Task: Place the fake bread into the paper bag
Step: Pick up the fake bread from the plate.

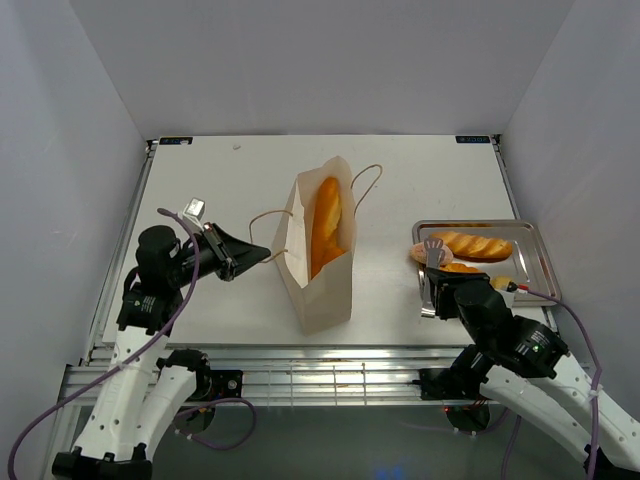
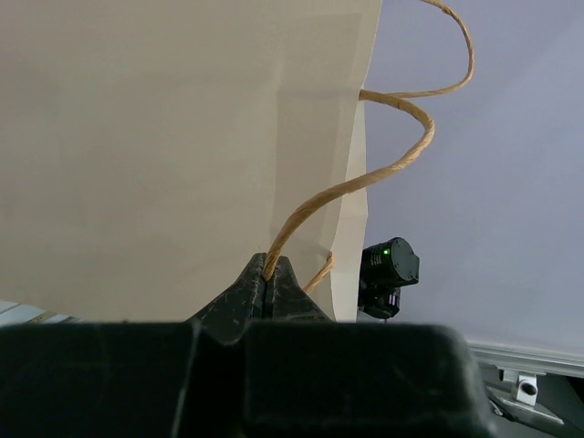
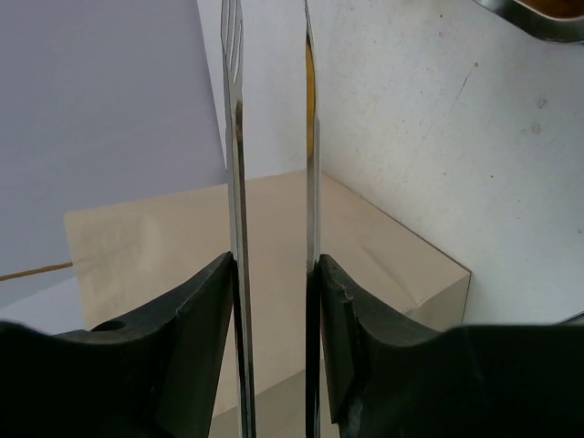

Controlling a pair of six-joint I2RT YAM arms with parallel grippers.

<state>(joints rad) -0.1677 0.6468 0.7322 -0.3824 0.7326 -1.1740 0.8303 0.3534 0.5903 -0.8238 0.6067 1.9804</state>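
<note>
Your left tool pinches the paper bag cord, right tool clamps the tongs; baguette is bagged, the other fake bread sits on the tray just ahead of it, lying crosswise I think

One paper bag is standing; one baguette sitting inside; one tray carrying at least three pastries; one tongs.

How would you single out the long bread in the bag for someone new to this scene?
Start at the tall tan kraft paper bag standing mid-table. Inside its open top rests a long golden-orange toy baguette. Unlike the shorter golden pastries lying flat in the shallow silver metal tray to the right, it is slim and stands on end.
</note>
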